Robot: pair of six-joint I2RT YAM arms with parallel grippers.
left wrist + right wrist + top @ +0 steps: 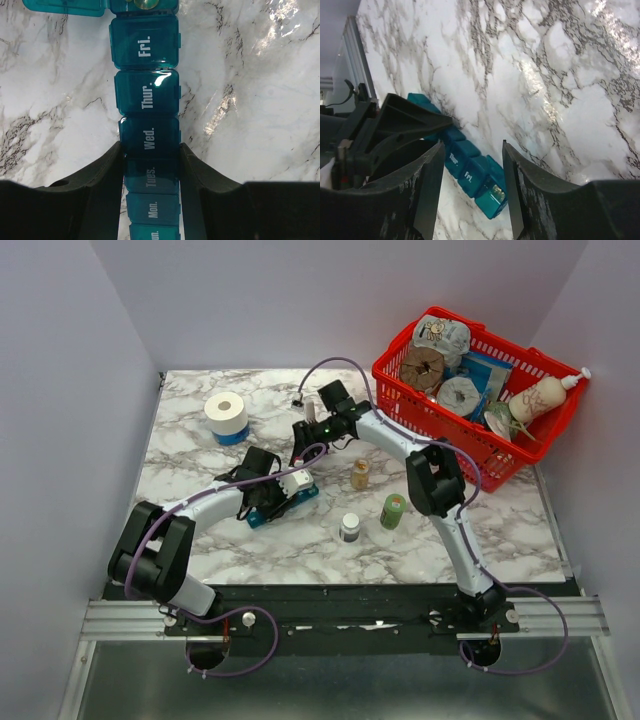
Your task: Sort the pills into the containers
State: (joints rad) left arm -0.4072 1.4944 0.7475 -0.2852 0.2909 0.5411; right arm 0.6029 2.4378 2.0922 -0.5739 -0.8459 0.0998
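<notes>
The containers are one teal pill-organiser strip (147, 105) with day labels, lying on the marble table (200, 455). My left gripper (150, 150) is shut on its sides around the Tues. and Wed. compartments. The end compartment past Fri. stands with its lid (70, 6) flipped open, and a yellowish pill (496, 192) lies inside. My right gripper (472, 150) hangs open above that end of the strip (470, 170), holding nothing. A small clear bottle (360, 475) with a tan cap, holding the pills, stands to the right of the strip (285, 502).
A green bottle (393, 511) and a dark bottle with a white cap (349, 528) stand right of the strip. A white paper roll (227, 416) sits at the back left. A red wire basket (400, 380) full of items fills the back right corner.
</notes>
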